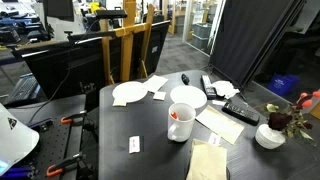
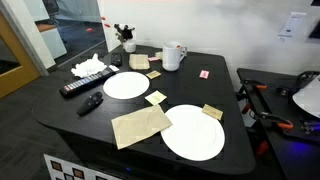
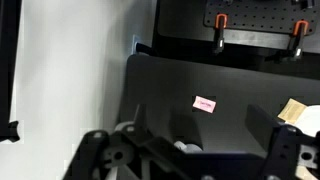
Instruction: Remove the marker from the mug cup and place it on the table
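The white mug cup (image 1: 180, 124) stands on the black table (image 1: 150, 130), near its middle in an exterior view. The red marker (image 1: 177, 113) stands in it, its tip leaning over the rim. The mug also shows at the table's far side (image 2: 174, 56). My gripper (image 3: 200, 122) shows in the wrist view and at the top edge of an exterior view. Its two dark fingers are spread wide with nothing between them, above the table top (image 3: 170, 85). A small white patch just under the gripper body may be the mug's rim; I cannot tell.
Two white plates (image 2: 125, 85) (image 2: 193, 132), a tan napkin (image 2: 140, 125), sticky notes (image 2: 155, 97), two remotes (image 2: 80, 87), a pink card (image 3: 204, 103) and a white bowl (image 1: 269, 136) lie on the table. Clamps (image 3: 220, 20) hang beyond its edge.
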You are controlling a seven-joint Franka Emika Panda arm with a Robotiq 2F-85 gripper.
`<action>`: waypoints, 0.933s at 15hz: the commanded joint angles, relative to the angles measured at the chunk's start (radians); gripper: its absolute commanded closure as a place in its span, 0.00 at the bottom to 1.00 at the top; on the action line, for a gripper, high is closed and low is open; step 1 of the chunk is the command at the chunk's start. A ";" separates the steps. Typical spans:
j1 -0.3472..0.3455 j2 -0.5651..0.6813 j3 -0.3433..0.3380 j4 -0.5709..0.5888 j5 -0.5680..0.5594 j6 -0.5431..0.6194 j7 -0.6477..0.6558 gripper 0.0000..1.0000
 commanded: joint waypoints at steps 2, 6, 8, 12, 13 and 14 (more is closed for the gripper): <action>0.011 0.000 -0.008 0.003 -0.003 -0.004 0.003 0.00; 0.011 0.000 -0.008 0.003 -0.003 -0.004 0.003 0.00; 0.012 0.006 -0.007 0.011 -0.002 -0.003 0.004 0.00; 0.024 0.039 -0.016 0.042 0.029 0.026 -0.002 0.00; 0.026 0.049 -0.017 0.047 0.035 0.036 -0.003 0.00; 0.029 0.062 -0.021 0.052 0.049 0.052 -0.007 0.00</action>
